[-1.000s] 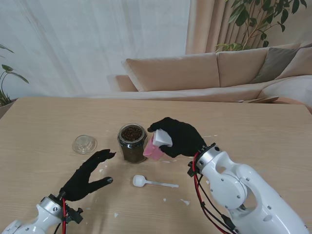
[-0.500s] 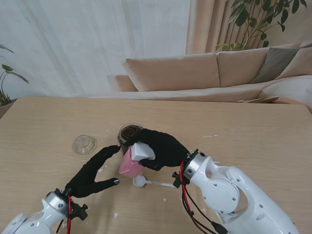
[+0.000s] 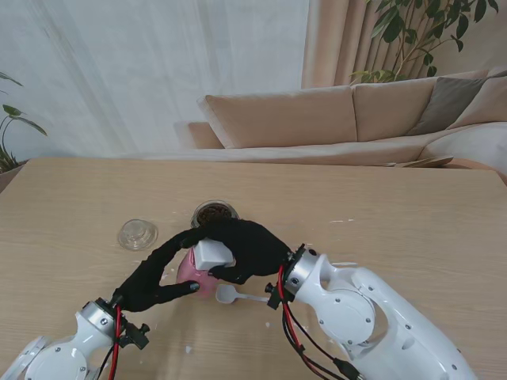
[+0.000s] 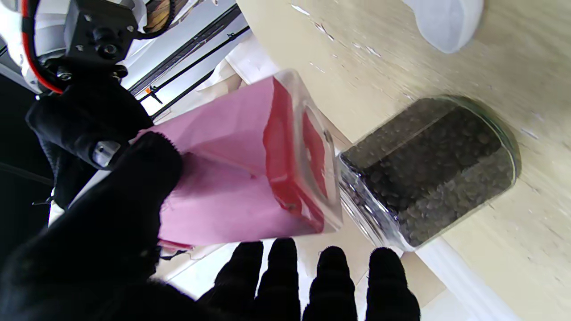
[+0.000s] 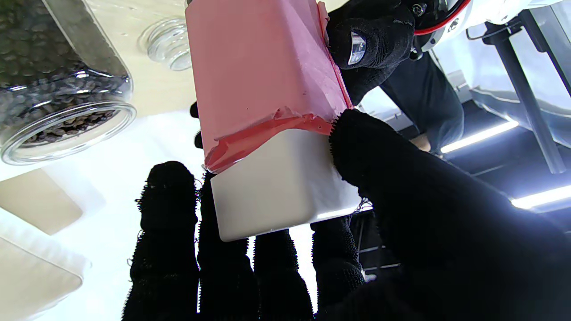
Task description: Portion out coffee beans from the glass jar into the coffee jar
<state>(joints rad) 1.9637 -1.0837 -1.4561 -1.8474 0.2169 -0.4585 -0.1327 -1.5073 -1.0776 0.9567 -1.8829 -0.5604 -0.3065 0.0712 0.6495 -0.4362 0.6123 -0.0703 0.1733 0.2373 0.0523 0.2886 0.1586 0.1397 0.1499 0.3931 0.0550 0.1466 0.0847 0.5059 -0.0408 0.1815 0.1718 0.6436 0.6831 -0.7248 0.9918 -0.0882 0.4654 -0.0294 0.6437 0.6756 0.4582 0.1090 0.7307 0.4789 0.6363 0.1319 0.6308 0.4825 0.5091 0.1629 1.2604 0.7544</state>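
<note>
The pink coffee jar [image 3: 188,274] with its white lid [image 3: 211,253] hangs tilted well above the table, nearer to me than the glass jar [image 3: 214,213] of coffee beans. My right hand [image 3: 247,248] is shut on the lid end [image 5: 276,196]. My left hand [image 3: 157,273] is still open around the pink body [image 4: 223,178], thumb on one side and fingers on the other. The glass jar [image 4: 428,169] stands open and nearly full, close behind the pink jar's base.
The glass jar's clear lid [image 3: 137,234] lies on the table to the left. A white spoon [image 3: 230,295] rests beside the pink jar, partly under my right wrist. A sofa stands beyond the table's far edge.
My right hand carried the pink jar leftward and nearer to me, away from the glass jar's side. My left hand rose a little and moved in around the jar's body.
</note>
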